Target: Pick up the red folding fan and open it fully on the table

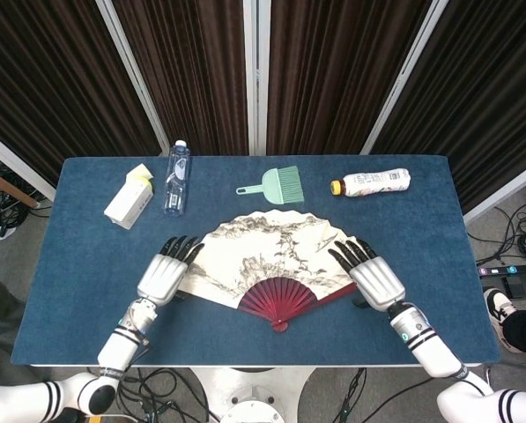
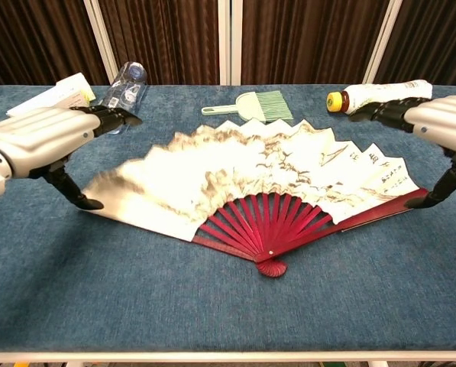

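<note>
Red folding fan (image 1: pixel 267 257) spread wide and flat at mid-table, flanked by left hand (image 1: pixel 166 271) and right hand (image 1: pixel 374 276), fingers extended, thumbs down at its outer edges, gripping nothing.

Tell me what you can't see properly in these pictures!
- Head view: the left hand covers the folding fan's left end, so contact there is hidden.
- Chest view: the right hand is cut off by the frame edge.
- Both views: print on the water bottle and carton is too small to read.
</note>
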`<state>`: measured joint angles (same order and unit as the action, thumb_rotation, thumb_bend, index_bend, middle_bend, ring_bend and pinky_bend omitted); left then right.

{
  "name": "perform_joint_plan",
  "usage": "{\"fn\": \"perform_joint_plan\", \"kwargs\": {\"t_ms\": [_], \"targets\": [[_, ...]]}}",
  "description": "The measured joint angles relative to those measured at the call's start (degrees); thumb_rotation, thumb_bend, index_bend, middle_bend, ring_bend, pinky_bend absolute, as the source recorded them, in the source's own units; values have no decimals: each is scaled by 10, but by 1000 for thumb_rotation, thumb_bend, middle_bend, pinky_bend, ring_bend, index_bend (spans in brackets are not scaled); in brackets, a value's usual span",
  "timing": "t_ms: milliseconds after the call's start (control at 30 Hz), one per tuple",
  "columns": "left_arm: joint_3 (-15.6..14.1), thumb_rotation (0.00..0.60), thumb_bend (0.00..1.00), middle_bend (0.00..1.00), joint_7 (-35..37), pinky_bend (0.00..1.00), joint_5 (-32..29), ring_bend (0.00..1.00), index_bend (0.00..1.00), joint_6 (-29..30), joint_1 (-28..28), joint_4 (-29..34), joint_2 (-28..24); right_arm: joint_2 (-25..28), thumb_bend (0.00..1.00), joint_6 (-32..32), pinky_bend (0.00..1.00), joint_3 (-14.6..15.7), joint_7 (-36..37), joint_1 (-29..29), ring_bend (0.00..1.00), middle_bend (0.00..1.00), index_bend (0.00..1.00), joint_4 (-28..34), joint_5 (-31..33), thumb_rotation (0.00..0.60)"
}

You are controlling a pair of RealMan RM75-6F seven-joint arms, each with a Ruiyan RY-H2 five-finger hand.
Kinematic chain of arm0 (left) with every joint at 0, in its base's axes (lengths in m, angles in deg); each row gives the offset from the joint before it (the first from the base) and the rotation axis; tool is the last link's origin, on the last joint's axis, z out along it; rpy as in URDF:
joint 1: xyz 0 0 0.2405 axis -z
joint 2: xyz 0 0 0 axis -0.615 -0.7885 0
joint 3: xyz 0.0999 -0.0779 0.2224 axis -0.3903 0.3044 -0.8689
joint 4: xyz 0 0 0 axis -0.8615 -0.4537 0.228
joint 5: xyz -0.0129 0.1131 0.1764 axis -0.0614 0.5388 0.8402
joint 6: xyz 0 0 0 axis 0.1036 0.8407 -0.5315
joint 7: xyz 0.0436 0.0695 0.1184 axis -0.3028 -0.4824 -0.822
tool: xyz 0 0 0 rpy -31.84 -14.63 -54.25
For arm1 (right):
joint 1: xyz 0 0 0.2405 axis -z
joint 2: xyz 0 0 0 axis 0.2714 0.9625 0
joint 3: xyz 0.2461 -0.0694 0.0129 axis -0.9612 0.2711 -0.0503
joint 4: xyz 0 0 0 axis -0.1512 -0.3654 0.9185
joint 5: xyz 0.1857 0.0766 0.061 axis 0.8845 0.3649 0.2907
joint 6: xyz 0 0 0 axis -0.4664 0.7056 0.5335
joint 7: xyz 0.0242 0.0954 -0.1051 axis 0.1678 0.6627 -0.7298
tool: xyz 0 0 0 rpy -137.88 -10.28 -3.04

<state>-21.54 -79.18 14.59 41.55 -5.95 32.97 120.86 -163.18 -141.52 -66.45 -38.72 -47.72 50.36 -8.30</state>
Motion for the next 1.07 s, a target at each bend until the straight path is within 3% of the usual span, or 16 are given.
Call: {"fn": "perform_joint_plan", "kwargs": {"t_ms": [200,267,400,500,733,933,1067], "targets": [[19,600,0,40,-32,71,-56,0,67,-13,6,53,-55,24,0,-45,0,-7,39,23,0,1,0,8,-13,600],[26,600,0,61,-12,72,-53,0,76,-2,2,51,-67,33,7,-65,0,-9,47,33,0,28,0,7,-19,600],[35,600,0,98,51,76,-38,0,97,32,-17,29,-91,54,171,-111,0,-12,85,58,0,130,27,-2,-32,600],[36,600,0,111,111,84,-23,0,112,56,-41,6,-115,68,209,-130,0,-12,132,77,0,139,65,-12,-36,600],[5,600,0,119,212,85,24,0,144,156,-136,-20,-166,98,206,-190,0,-2,217,147,0,133,68,-33,-40,600],[-31,600,0,119,220,85,54,0,144,261,-224,6,-188,108,208,-242,0,16,250,212,0,133,68,-35,-41,600],[-53,600,0,119,206,85,70,0,144,300,-267,37,-201,116,209,-258,0,23,276,235,0,133,68,-30,-48,600]]}}
